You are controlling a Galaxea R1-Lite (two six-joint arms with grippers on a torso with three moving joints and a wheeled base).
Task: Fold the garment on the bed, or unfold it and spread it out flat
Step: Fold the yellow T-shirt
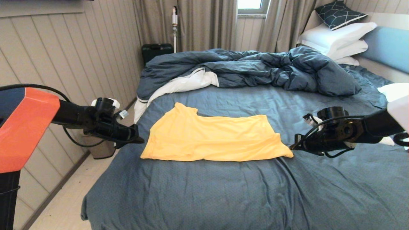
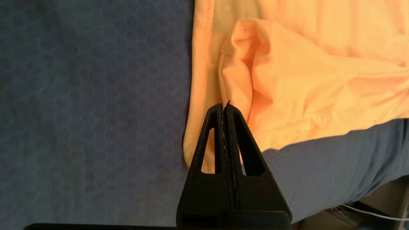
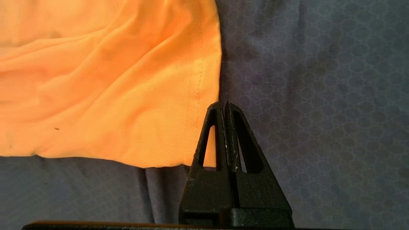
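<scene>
**Both grippers pinched empty at the shirt's two ends**

The left gripper (image 2: pixel 225 107) has its fingers pressed flat together, holding nothing, poised by the garment's (image 1: pixel 211 137) left edge. The right gripper (image 3: pixel 224 105) is likewise closed on nothing, tips at the shirt's right corner hem. Between them the yellow garment lies across the middle of the bed (image 1: pixel 223 191), folded into a wide band, lightly wrinkled. Behind it sits the rumpled duvet (image 1: pixel 255 70), with white pillows (image 1: pixel 338 40) at the headboard.

The garment (image 1: pixel 211 139) is thin, soft matt cloth with a stitched hem. The bed (image 1: pixel 223 191) sheet is matt woven cloth, faintly hexagon-patterned. Each claw looks matt black plastic.
</scene>
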